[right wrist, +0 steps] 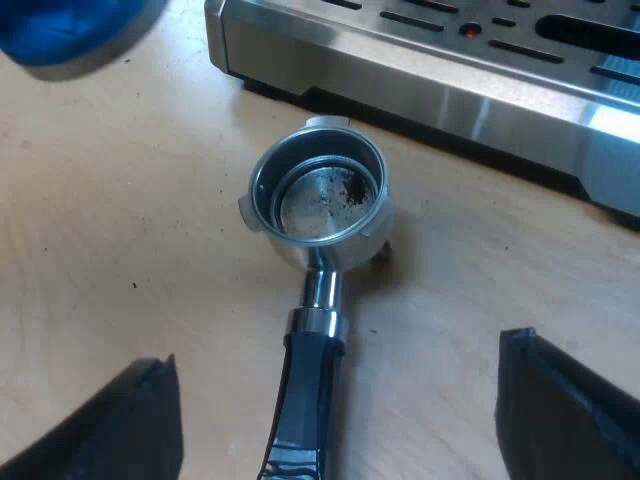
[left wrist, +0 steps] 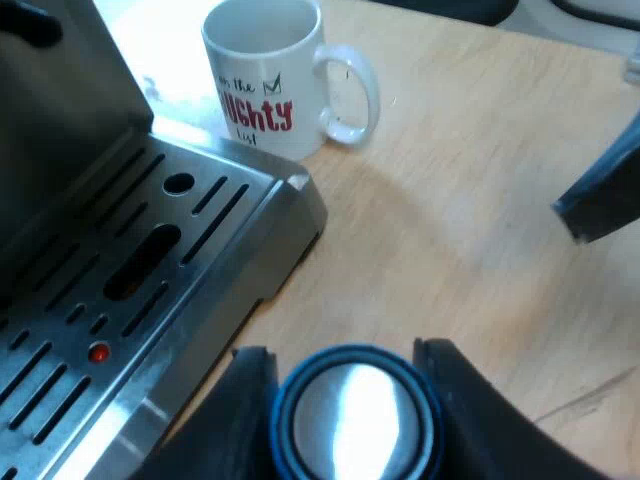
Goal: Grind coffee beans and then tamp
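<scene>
My left gripper (left wrist: 350, 400) is shut on the blue tamper (left wrist: 355, 420), whose shiny metal face shows between the two black fingers (left wrist: 245, 405). It hangs over the wooden table beside the espresso machine's drip tray (left wrist: 150, 280). The metal holder (right wrist: 318, 195) lies loose on the table just off the drip tray's edge (right wrist: 420, 70), its basket holding only a few dark coffee specks. Its dark handle (right wrist: 305, 410) points toward my right gripper (right wrist: 338, 355), which stands open, one finger on each side of the handle and neither touching it. The blue tamper (right wrist: 70, 35) hovers beyond the holder.
A white mug (left wrist: 270, 75) with red and black lettering stands on the table by the drip tray's corner. A red dot (left wrist: 98, 352) sits among the tray's slots. A dark part (left wrist: 605, 200) of the other arm juts in over bare wooden table (left wrist: 470, 230).
</scene>
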Robot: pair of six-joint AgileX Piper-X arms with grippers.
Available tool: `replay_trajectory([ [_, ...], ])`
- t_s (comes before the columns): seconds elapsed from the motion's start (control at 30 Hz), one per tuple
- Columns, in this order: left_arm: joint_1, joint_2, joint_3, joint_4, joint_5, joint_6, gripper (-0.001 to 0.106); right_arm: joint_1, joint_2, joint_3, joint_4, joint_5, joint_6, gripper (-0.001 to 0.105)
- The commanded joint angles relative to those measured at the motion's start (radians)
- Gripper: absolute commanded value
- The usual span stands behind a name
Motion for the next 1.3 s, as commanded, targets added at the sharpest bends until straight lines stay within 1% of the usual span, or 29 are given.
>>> replay_trajectory([
  [0.03,-0.005,0.036,-0.025,-0.020,-0.013,0.021,0.019,-0.004,-0.003,-0.002,-0.015,-0.005,-0.013,0.066],
  [0.1,-0.005,0.058,-0.032,-0.023,-0.013,0.021,0.019,-0.004,-0.003,-0.002,-0.015,-0.005,-0.013,0.066],
  [0.4,-0.005,0.149,-0.033,-0.112,-0.006,0.021,0.019,-0.004,-0.003,-0.002,-0.015,-0.005,-0.013,0.066],
  [0.43,-0.005,0.160,-0.033,-0.118,-0.006,0.030,0.019,-0.004,-0.003,-0.002,-0.015,-0.005,-0.013,0.066],
  [0.53,-0.005,0.185,-0.033,-0.125,-0.006,0.064,0.019,-0.004,-0.003,-0.002,-0.015,-0.005,-0.013,0.066],
  [0.6,-0.005,0.193,-0.033,-0.126,-0.006,0.074,0.019,-0.004,-0.003,-0.002,-0.015,-0.005,-0.013,0.066],
  [0.93,-0.005,0.280,-0.033,-0.135,-0.006,0.073,0.019,-0.004,-0.003,-0.002,-0.015,-0.005,-0.013,0.066],
  [1.17,-0.005,0.342,-0.033,-0.190,-0.006,0.083,0.019,-0.004,-0.003,-0.002,-0.015,-0.005,-0.013,0.066],
  [1.3,0.001,0.361,-0.033,-0.198,-0.021,0.088,0.019,-0.004,-0.003,-0.002,-0.011,-0.005,-0.013,0.066],
])
